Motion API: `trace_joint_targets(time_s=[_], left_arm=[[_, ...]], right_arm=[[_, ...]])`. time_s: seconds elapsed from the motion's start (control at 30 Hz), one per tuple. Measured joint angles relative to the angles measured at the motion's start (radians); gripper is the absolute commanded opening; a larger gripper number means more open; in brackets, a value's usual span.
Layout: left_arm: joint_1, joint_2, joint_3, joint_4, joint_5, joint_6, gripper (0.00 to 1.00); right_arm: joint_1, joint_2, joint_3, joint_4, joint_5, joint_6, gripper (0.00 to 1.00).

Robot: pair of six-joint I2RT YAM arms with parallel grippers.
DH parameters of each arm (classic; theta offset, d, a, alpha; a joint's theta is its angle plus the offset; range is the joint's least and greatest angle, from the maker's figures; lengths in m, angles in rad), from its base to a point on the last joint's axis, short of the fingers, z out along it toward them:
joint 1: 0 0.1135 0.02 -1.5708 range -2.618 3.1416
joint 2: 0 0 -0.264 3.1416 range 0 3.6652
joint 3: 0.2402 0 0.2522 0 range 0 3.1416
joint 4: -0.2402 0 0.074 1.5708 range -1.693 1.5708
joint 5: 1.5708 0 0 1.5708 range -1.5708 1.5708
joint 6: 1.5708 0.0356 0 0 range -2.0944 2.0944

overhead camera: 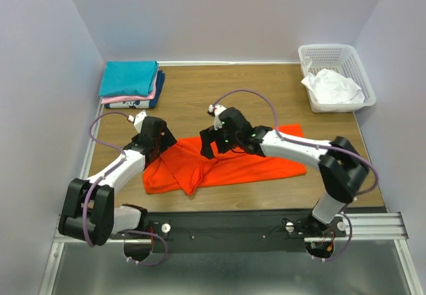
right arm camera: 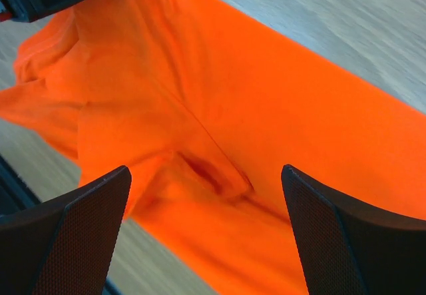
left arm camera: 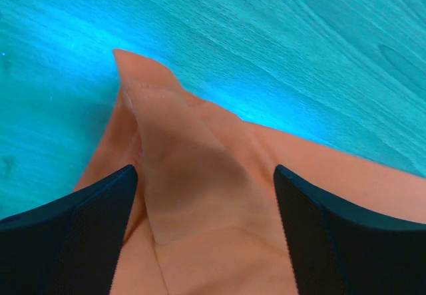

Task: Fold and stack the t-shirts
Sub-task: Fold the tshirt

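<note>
A bright orange-red t-shirt (overhead camera: 233, 165) lies partly folded across the table's front middle, with a flap turned over at its left end. My left gripper (overhead camera: 158, 150) hovers over the shirt's upper left corner, open. In the left wrist view the fingers (left arm camera: 80, 235) stand wide apart over a pointed fold of the shirt (left arm camera: 193, 175), not pinching it. My right gripper (overhead camera: 210, 146) is over the shirt's top edge near the middle, also open. Its fingers (right arm camera: 353, 242) straddle a crease in the shirt (right arm camera: 266, 108) without touching it. Folded t-shirts (overhead camera: 130, 80) are stacked at the back left, teal on top of pink and navy.
A white lattice basket (overhead camera: 326, 48) stands at the back right with a crumpled white t-shirt (overhead camera: 333, 87) in it. Pale walls enclose the wooden table (overhead camera: 266, 88) on three sides. A black rail (overhead camera: 226, 225) runs along the near edge by the arm bases.
</note>
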Motion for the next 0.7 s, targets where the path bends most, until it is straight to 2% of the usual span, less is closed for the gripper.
trace_joint_targets(time_s=[0.03, 0.07, 0.2, 0.27, 0.37, 0.47, 0.5, 0.7], left_arm=[[0.01, 0.011, 0.0, 0.008, 0.007, 0.006, 0.76], [0.02, 0.023, 0.0, 0.017, 0.012, 0.011, 0.73], [0.047, 0.051, 0.0, 0.044, 0.029, 0.024, 0.72], [0.064, 0.064, 0.0, 0.06, 0.036, 0.027, 0.66], [0.088, 0.093, 0.0, 0.086, 0.047, 0.033, 0.51], [0.097, 0.126, 0.0, 0.103, 0.054, 0.041, 0.22], [0.1, 0.141, 0.0, 0.108, 0.058, 0.043, 0.01], [0.116, 0.179, 0.002, 0.126, 0.076, 0.045, 0.0]], right_arm=[[0.018, 0.037, 0.025, 0.003, 0.003, -0.008, 1.0], [0.038, 0.086, 0.06, 0.005, 0.008, -0.015, 1.0], [0.105, 0.231, 0.185, 0.015, 0.045, -0.039, 1.0], [0.134, 0.294, 0.235, 0.019, 0.096, -0.053, 1.0], [0.169, 0.355, 0.277, 0.014, 0.195, -0.078, 1.0], [0.196, 0.372, 0.278, -0.014, 0.3, -0.092, 1.0], [0.201, 0.37, 0.272, -0.022, 0.338, -0.094, 1.0], [0.209, 0.279, 0.121, -0.039, 0.455, -0.045, 1.0]])
